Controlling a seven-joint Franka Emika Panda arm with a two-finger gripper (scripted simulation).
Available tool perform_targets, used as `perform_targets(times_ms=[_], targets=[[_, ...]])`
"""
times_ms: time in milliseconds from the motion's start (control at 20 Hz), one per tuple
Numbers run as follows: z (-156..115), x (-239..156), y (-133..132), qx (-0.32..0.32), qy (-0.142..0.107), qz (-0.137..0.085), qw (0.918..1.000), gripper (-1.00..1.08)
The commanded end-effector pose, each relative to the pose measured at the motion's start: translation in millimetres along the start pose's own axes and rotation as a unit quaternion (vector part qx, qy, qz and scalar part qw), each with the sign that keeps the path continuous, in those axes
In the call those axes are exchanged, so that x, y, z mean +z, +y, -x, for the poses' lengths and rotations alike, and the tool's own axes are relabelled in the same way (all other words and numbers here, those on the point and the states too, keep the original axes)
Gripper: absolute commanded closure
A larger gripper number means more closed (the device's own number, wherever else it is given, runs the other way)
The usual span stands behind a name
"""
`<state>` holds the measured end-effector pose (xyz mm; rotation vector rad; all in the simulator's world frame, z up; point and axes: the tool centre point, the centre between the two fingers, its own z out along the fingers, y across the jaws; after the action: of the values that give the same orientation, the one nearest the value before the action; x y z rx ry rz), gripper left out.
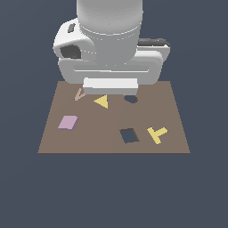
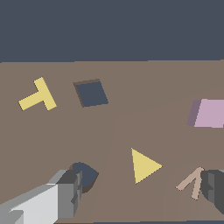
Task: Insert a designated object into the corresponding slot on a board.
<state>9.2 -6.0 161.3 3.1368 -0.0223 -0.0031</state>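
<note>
Hanging above the far part of the board [image 1: 111,118], the hand [image 2: 140,192] holds nothing: in the wrist view its two grey fingers [image 2: 70,192] stand wide apart, one at each lower corner of the picture, with bare brown panel and the yellow triangle [image 2: 143,166] between them. In the exterior view the white arm's bulky body hides the fingers, so only the wrist view shows the gap.

Beside one finger lies the dark heart-shaped hole [image 2: 86,174], partly covered by that finger. Beside the other finger lies a small pale brown forked piece [image 2: 191,183], flat on the board. In the exterior view this forked piece [image 1: 79,94] sits toward the exterior view's left, the yellow triangle [image 1: 102,101] near the middle, and the heart-shaped hole [image 1: 130,99] just to the right of it, all close under the arm.

Farther out, the lilac-pink square tile [image 1: 68,122] lies flat on the board near its edge on the exterior view's left, well apart from the hand and untouched. In the wrist view the tile [image 2: 208,113] is cut off by the frame edge. The dark square slot [image 1: 129,135], slightly tilted, is on the near part of the board, well apart from the tile. Just beside the slot, toward the exterior view's right, lies the yellow T-shape [image 1: 157,133]. In the wrist view the slot [image 2: 91,92] and T-shape [image 2: 38,96] lie side by side.
</note>
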Motion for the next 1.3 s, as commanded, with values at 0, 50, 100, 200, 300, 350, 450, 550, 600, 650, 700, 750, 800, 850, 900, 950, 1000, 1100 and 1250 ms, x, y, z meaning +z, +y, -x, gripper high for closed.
perform_targets(times_ms=[0,50,100,200,300,350,450,550,600,650,700,750,800,850,900,950,1000,1100,1250], targets=[[-4.4,9.5,12.3,0.011,0.000,0.000,0.9999,-0.92],[-6.8,14.1,18.2,0.016,0.000,0.000,0.9999,-0.92],[-9.2,19.1,24.6,0.022,0.000,0.000,0.9998,-0.92],[-14.5,30.4,39.1,0.035,0.000,0.000,0.9994,-0.92],[-20.2,43.2,55.9,0.050,0.000,0.000,0.9987,-0.92],[-23.0,50.1,65.1,0.059,0.000,0.000,0.9983,-0.92],[-28.3,63.9,83.3,0.075,0.000,0.000,0.9972,-0.92],[-32.6,75.8,99.4,0.089,0.000,0.000,0.9960,-0.92],[-34.3,81.1,106.5,0.095,0.000,-0.001,0.9954,-0.92],[-35.9,86.0,113.1,0.101,0.001,-0.001,0.9949,-0.92],[-37.3,90.4,119.2,0.107,0.001,-0.001,0.9943,-0.92],[-38.5,94.4,124.7,0.111,0.001,-0.001,0.9938,-0.92],[-39.5,98.0,129.6,0.116,0.001,-0.001,0.9933,-0.92],[-40.4,101.2,133.9,0.120,0.001,-0.002,0.9928,-0.92],[-41.2,104.0,137.8,0.123,0.001,-0.002,0.9924,-0.92],[-41.9,106.3,141.0,0.126,0.001,-0.002,0.9920,-0.92],[-42.5,108.2,143.7,0.128,0.001,-0.002,0.9917,-0.92],[-43.3,110.9,147.5,0.132,0.001,-0.002,0.9913,-0.92],[-43.9,112.0,149.2,0.133,0.001,-0.002,0.9911,-0.92]])
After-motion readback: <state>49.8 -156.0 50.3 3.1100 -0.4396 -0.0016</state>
